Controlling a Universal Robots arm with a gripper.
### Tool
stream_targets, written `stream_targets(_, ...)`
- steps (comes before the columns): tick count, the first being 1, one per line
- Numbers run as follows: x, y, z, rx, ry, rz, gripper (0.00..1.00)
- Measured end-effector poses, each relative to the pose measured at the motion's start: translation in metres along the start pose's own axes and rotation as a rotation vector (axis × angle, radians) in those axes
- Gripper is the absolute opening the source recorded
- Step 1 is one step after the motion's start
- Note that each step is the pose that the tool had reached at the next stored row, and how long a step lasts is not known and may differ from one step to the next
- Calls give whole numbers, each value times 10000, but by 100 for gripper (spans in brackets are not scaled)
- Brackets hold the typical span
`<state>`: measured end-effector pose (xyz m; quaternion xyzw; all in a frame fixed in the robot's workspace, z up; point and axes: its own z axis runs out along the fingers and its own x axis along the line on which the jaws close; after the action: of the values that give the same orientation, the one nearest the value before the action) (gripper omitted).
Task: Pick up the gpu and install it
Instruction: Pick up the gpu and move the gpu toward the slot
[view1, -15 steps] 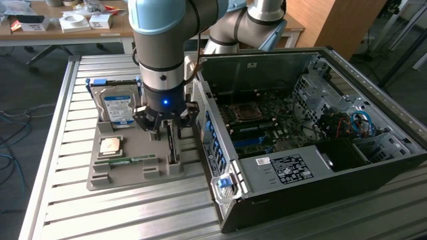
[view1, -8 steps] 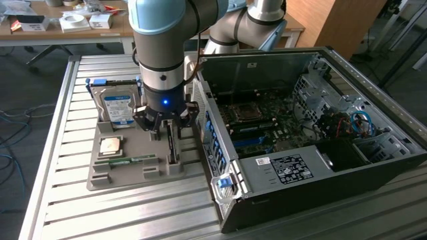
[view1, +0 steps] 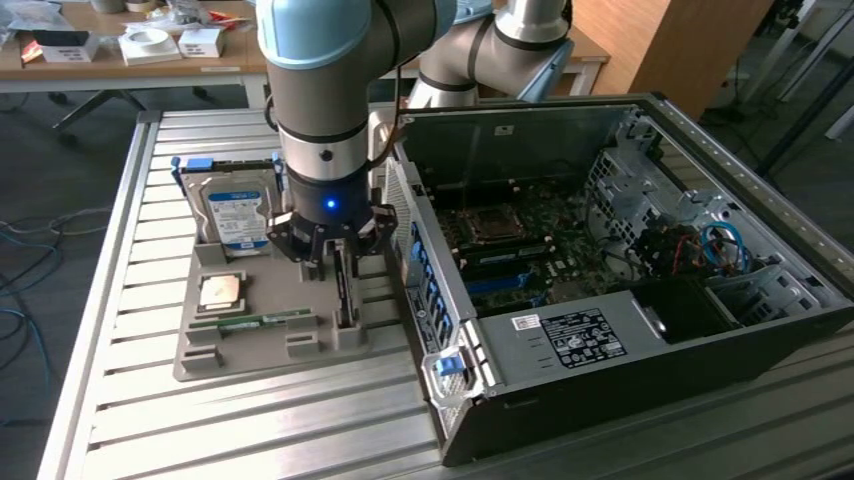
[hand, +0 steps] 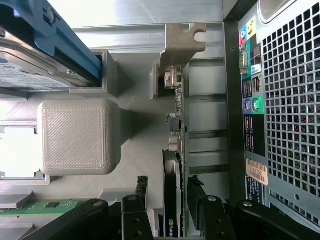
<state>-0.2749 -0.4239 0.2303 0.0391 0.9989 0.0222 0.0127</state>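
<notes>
1. The gpu (view1: 346, 305) stood on edge in a slot of the grey holder (view1: 260, 290) on the desk (view1: 200, 420), between the hard drive (view1: 240, 212) and the open case (view1: 601, 340).
2. The tool (view1: 343, 262) hung straight over it, so the card lay directly below.
3. The card's long axis ran alongside the case wall, and the fingers straddled it crosswise, toward the end away from its bracket (hand: 181, 42).
4. The tool was spread, with a finger (hand: 142, 197) on either side of the card. A gap showed on one side, so nothing was pinched.

surface: slatted metal table (view1: 200, 420) | on it: grey parts tray (view1: 267, 290), open pc case (view1: 601, 400) | seemingly touching
</notes>
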Motion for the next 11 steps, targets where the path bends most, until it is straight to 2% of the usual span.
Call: stream_targets(11, -12, -3, 0, 1, 1, -1, 45)
